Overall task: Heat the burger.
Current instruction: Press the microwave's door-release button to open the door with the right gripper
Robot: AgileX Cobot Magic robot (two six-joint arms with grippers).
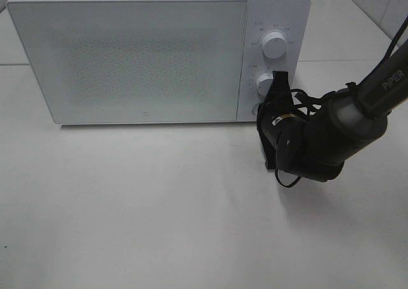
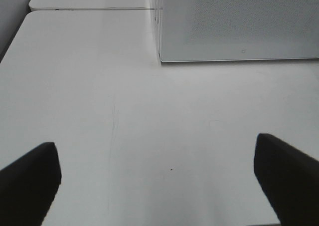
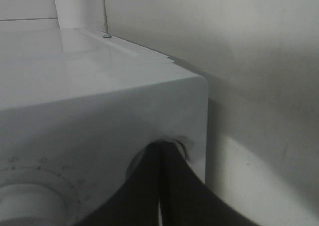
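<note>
The burger is out of view in every frame. The white microwave (image 1: pixel 140 59) stands on the table with its door closed. My right gripper (image 1: pixel 262 108) is shut and empty. Its tips are against the control panel at the microwave's lower right corner, just below the lower knob (image 1: pixel 264 83). In the right wrist view the closed fingertips (image 3: pixel 158 158) meet at a small round button near the microwave's (image 3: pixel 99 101) corner. My left gripper (image 2: pixel 158 161) is open above bare table, with nothing between its fingers (image 2: pixel 30 181), and the microwave's (image 2: pixel 239 21) front is ahead of it.
An upper knob (image 1: pixel 275 44) sits above the lower one on the panel. My right arm (image 1: pixel 357 104) reaches in from the right edge. White tabletop (image 1: pixel 159 206) spreads in front of the microwave, and more tabletop extends behind it.
</note>
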